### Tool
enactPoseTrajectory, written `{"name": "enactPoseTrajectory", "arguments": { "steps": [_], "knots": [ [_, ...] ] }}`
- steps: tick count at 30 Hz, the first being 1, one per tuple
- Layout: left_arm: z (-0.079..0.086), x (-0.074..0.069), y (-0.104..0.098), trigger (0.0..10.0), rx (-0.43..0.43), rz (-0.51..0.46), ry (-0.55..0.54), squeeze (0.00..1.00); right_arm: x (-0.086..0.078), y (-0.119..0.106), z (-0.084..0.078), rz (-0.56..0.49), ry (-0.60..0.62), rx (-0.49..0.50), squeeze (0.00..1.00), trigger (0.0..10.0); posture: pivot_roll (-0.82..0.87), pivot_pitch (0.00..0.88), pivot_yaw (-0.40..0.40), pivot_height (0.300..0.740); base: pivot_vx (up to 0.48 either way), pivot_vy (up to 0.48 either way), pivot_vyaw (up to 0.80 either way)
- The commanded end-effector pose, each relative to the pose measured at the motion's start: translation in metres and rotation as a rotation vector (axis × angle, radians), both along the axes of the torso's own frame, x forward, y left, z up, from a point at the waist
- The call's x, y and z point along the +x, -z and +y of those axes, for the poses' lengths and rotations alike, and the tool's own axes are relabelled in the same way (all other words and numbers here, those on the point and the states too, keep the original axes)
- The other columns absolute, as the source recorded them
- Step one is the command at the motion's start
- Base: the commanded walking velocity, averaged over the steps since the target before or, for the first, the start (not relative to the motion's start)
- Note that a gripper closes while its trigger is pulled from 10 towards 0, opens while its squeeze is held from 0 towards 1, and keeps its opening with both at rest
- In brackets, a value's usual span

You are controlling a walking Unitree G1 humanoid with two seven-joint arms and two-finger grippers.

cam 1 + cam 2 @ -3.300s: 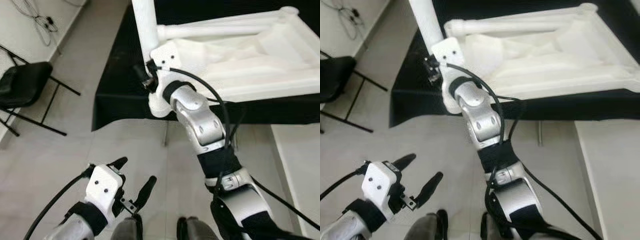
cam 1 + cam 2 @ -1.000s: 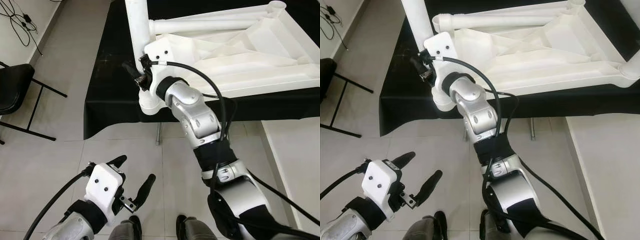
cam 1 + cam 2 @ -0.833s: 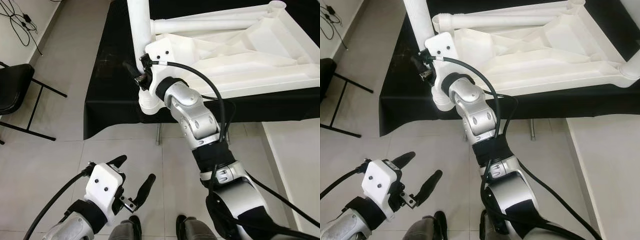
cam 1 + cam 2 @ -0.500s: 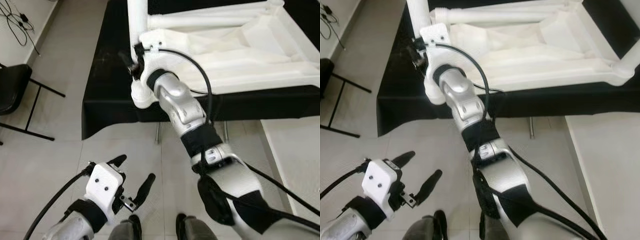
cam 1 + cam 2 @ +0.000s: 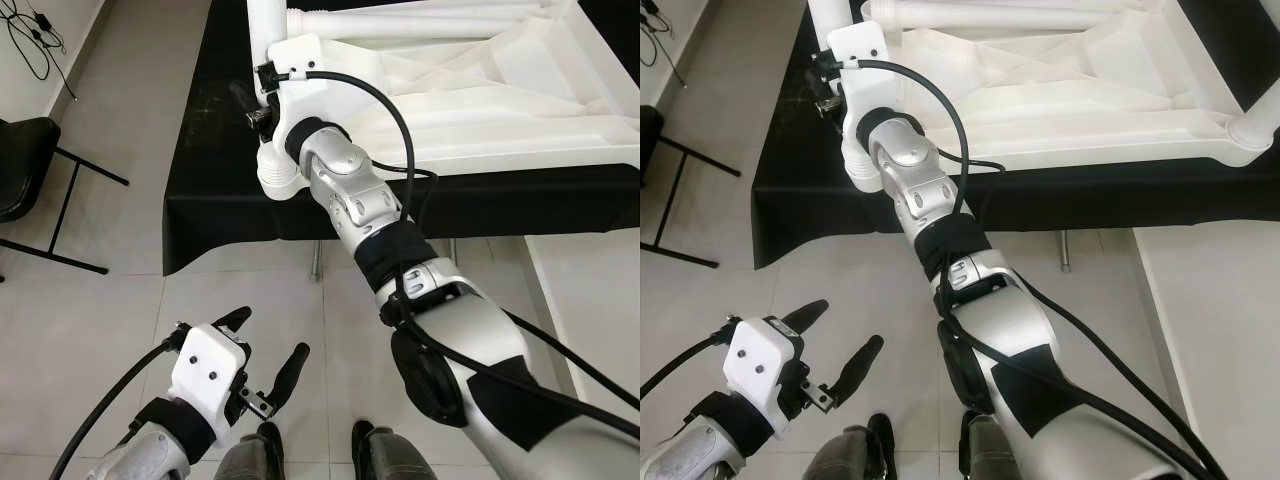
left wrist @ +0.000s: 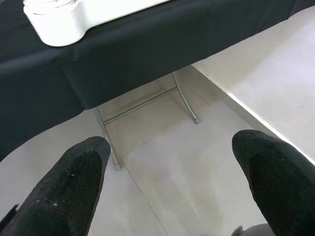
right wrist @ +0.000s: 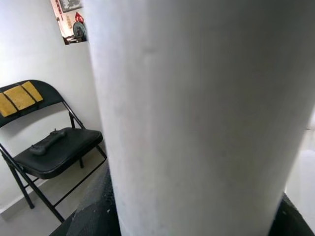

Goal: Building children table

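— One white plastic children table (image 5: 480,90) lies upside down in the upper right of the left eye view, on a table with a black cloth (image 5: 215,150). Its underside is moulded with ribs and smooth hollow panels, matte and a bit glossy on the edges.

— And the leg?

— A thick round white leg (image 5: 266,20) stands up from the near left corner of the table, in the upper middle of the frame. It is a smooth tube, and it sits in a round socket (image 5: 276,180) that hangs a little over the edge of the cloth.

— Where is the right gripper?

— The right gripper (image 5: 250,108) is at this leg, just above the socket. In the right wrist view the leg (image 7: 197,118) is pressed between the two black fingers (image 7: 93,216), so the fingers are clamped on it. The silver arm with a black cable reaches up from the lower right.

— The left one?

— The left gripper (image 5: 262,345) hangs in the lower left over the pale tiled floor (image 5: 100,320), its two long black fingers apart and holding nothing. Their pads (image 6: 74,182) look finely grained.

— Anything around?

— A black folding chair (image 5: 25,165) with thin metal legs stands at the left edge, well apart from the cloth.
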State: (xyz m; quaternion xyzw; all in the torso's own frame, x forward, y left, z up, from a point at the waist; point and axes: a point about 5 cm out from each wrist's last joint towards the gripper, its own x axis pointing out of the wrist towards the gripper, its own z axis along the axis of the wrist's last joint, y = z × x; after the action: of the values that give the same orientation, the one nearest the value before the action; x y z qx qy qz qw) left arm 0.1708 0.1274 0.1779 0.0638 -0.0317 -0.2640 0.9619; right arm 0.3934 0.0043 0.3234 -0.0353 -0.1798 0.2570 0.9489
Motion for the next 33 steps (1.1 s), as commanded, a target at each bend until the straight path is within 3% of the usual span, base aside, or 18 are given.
{"name": "enactPoseTrajectory", "arguments": {
  "steps": [1,8,10,12,21,28,33],
  "knots": [
    [0.002,-0.001,0.005,10.0,0.003,0.027,-0.021,0.0,0.003,0.005,-0.006,0.01,0.025,0.021,0.0,10.0,0.1,0.336,0.016,0.74,0.0,0.0,0.0],
    [0.007,0.003,0.005,10.0,-0.011,0.031,-0.08,0.0,0.004,-0.001,-0.018,-0.008,0.004,0.109,0.0,10.0,0.09,0.327,0.019,0.74,0.0,0.0,0.0],
    [0.021,0.015,0.003,10.0,-0.028,0.013,-0.205,0.0,-0.001,-0.015,-0.039,-0.053,-0.059,0.216,0.0,10.0,0.08,0.303,0.017,0.74,0.0,0.0,0.0],
    [0.026,0.02,0.002,10.0,-0.026,0.001,-0.249,0.0,-0.004,-0.019,-0.047,-0.077,-0.083,0.24,0.0,10.0,0.08,0.295,0.017,0.74,0.0,0.0,0.0],
    [0.036,0.035,-0.003,10.0,0.003,-0.038,-0.348,0.0,-0.012,-0.022,-0.068,-0.101,-0.151,0.258,0.0,10.0,0.06,0.253,0.014,0.74,0.0,0.0,0.0],
    [0.039,0.043,-0.022,10.0,-0.067,-0.096,-0.355,0.0,-0.028,0.001,-0.058,0.002,-0.27,0.211,0.0,10.0,0.07,0.223,0.014,0.74,0.035,0.0,-0.11],
    [0.042,0.046,-0.032,10.0,-0.094,-0.13,-0.369,0.0,-0.04,0.004,-0.055,-0.012,-0.315,0.222,0.0,10.0,0.06,0.214,0.018,0.74,0.248,0.0,-0.8]
  ]
}}
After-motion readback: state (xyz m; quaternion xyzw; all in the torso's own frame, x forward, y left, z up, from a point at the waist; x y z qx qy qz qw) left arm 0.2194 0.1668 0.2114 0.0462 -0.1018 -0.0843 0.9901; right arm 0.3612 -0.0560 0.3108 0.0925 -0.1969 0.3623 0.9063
